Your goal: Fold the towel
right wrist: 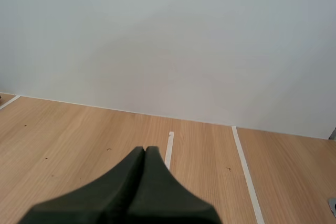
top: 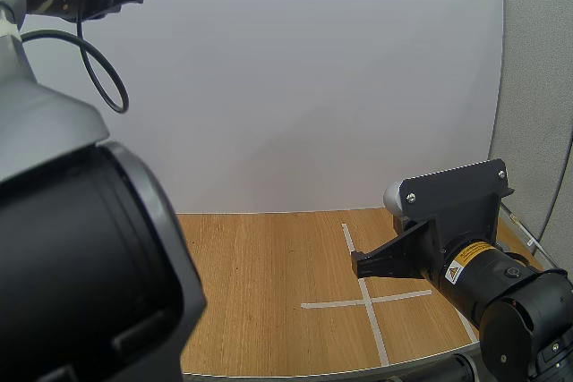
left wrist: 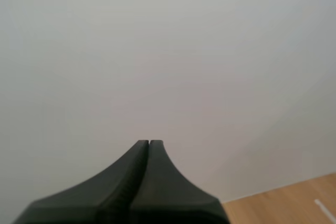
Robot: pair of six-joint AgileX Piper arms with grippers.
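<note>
Taped table, closed left tool, closed right tool

Lab bench: taped wooden table, white screen behind.

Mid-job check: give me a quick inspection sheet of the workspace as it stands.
Surface: wooden table, white tape lines crossing on it.
Job's things: nothing seen.
Clutter: nothing seen.
Grippers: left tool shut on nothing, raised in front of the white wall; right tool shut on nothing, well above the table near the tape.
Cables: nothing seen on the table.
Surroundings: white wall behind the table, grey panel on the right arm's side.
</note>
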